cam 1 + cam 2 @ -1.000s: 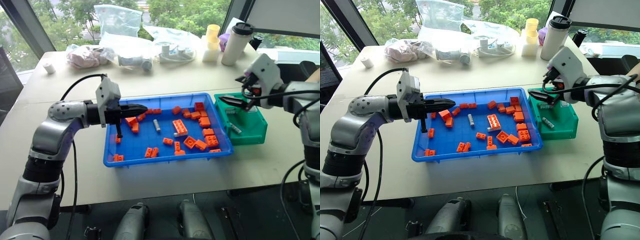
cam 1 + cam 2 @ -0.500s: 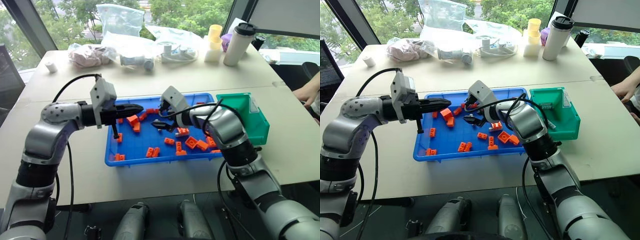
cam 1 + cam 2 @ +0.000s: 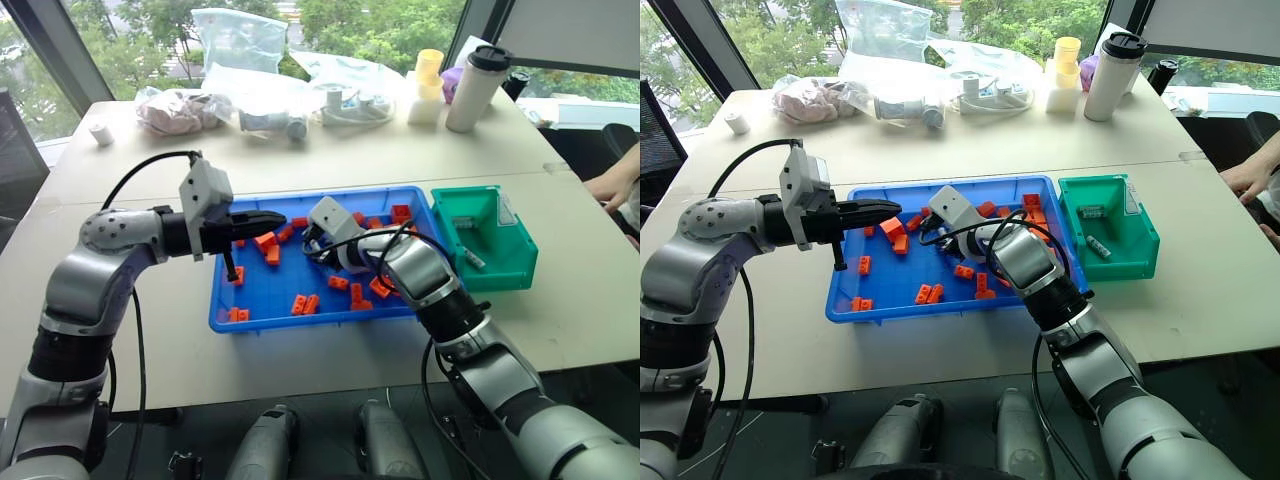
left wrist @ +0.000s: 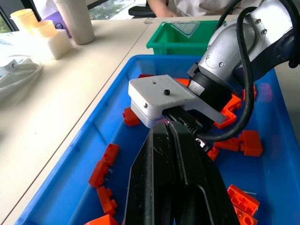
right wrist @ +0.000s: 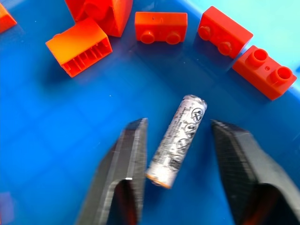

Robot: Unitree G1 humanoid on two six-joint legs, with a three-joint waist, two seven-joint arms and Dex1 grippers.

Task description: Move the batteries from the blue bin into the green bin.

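A: Target location?

B: Silver-grey metal cylinder battery (image 5: 178, 138), flat on the floor of the wide bright-blue plastic bin (image 3: 300, 325), among orange toy bricks (image 5: 161, 26). Bracketed by right gripper (image 5: 179, 123), black fingers apart, one on each side.

A: Axis?

B: Roughly along the fingers, slightly skewed; near end just beside one finger. Closing across the width judged workable.

A: Other arm? Destination?

B: Left gripper (image 3: 272, 216) pressed together, empty, farther off. Small teal-green plastic bin (image 3: 520, 280) on the desk (image 3: 400, 150), just beside the blue bin's right end.
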